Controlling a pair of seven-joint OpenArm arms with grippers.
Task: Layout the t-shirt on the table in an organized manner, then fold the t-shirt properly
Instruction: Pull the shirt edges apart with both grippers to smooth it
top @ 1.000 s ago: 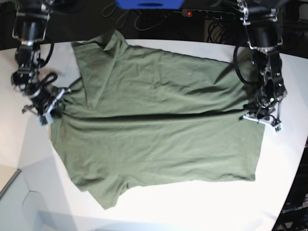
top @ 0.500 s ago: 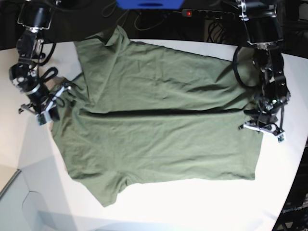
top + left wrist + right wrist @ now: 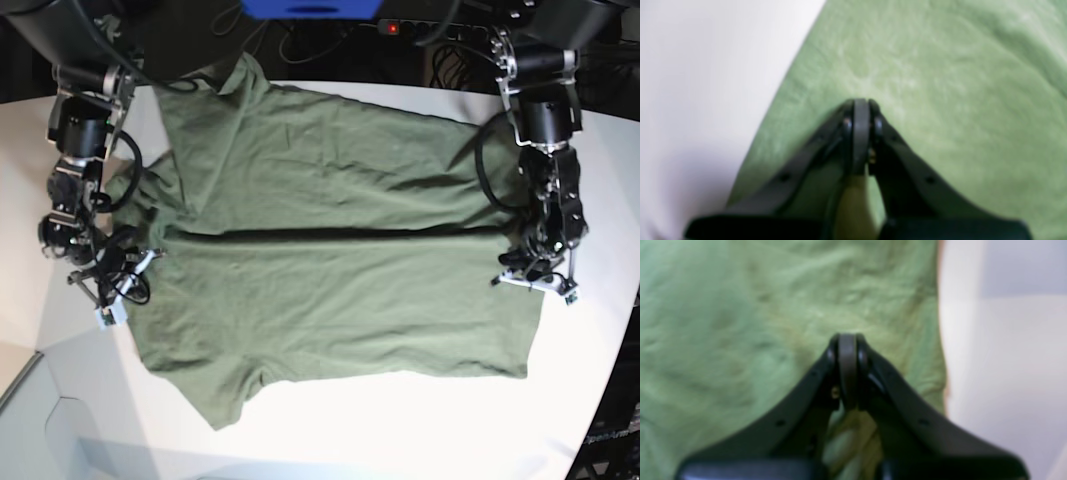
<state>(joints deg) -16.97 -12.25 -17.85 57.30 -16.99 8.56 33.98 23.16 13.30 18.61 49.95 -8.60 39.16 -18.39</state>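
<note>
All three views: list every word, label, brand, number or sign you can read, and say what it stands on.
No text can be read in any view.
The t-shirt: plain olive cloth, no print or label showing.
The table: bare white, unmarked.
The blue object and the power strip at the base view's top edge: no lettering readable.

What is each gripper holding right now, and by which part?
Both are shut on nothing, over the t-shirt: the left gripper near the left edge, the right gripper near the right edge.

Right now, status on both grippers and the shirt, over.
Left gripper shut, right gripper shut, both over cloth near opposite edges. T-shirt spread on table, long crease across middle. Nothing obstructing.
</note>
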